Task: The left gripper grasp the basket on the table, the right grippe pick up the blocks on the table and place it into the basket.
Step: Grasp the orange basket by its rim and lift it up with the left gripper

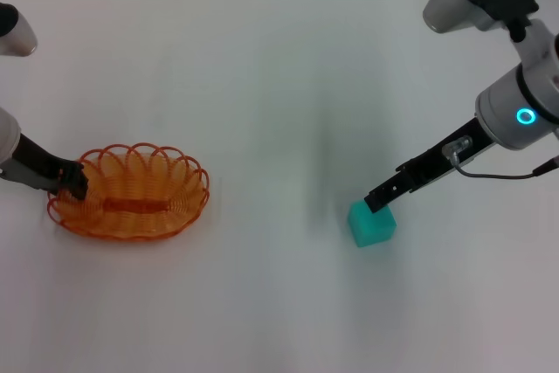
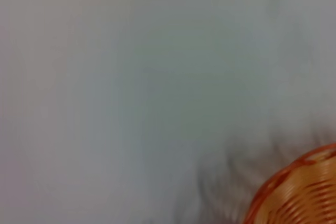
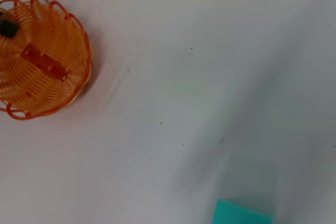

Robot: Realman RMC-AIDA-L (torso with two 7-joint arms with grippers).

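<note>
The basket (image 1: pixel 131 191), a shallow orange wire oval with a looped scalloped rim, sits on the white tabletop (image 1: pixel 279 85) at the left. The left gripper (image 1: pixel 73 183) reaches in from the left edge, its black fingers closing on the basket's left rim. Well apart to the right lies the small teal cube (image 1: pixel 372 223), smooth-faced. The right gripper (image 1: pixel 381 199) slants down from the cyan-ringed arm, tip hovering above and beyond the cube; whether its fingers are apart I cannot tell.
</note>
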